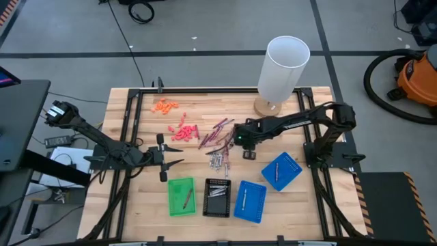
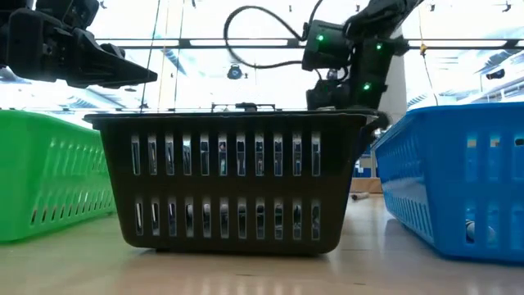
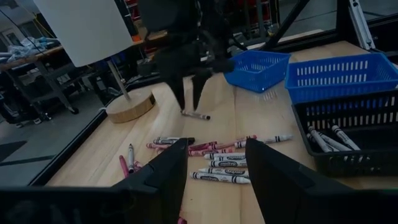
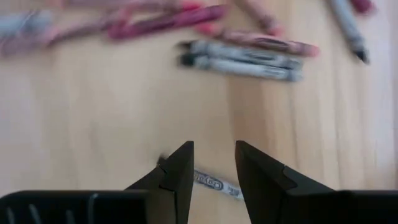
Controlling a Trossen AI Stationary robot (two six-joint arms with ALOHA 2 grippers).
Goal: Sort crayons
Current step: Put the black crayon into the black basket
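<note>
Dark red crayons (image 1: 217, 131) and silvery grey crayons (image 1: 218, 161) lie loose on the wooden table (image 1: 136, 205) at its middle. My right gripper (image 4: 214, 149) points down, open, above a single grey crayon (image 4: 214, 184) that lies flat on the wood. From the left wrist view that crayon (image 3: 196, 115) shows clear below the right gripper (image 3: 188, 102). My left gripper (image 1: 167, 160) hovers open at the table's left, facing the grey crayons (image 3: 221, 171), with nothing between its fingers.
Along the near edge stand a green tray (image 1: 181, 197), a black tray (image 1: 217, 198) with grey crayons, and two blue trays (image 1: 250, 202) (image 1: 281, 171). Orange bits (image 1: 164, 106) and coral-pink bits (image 1: 183, 132) lie far left. A white cylinder on a wooden base (image 1: 281, 68) stands at the far edge.
</note>
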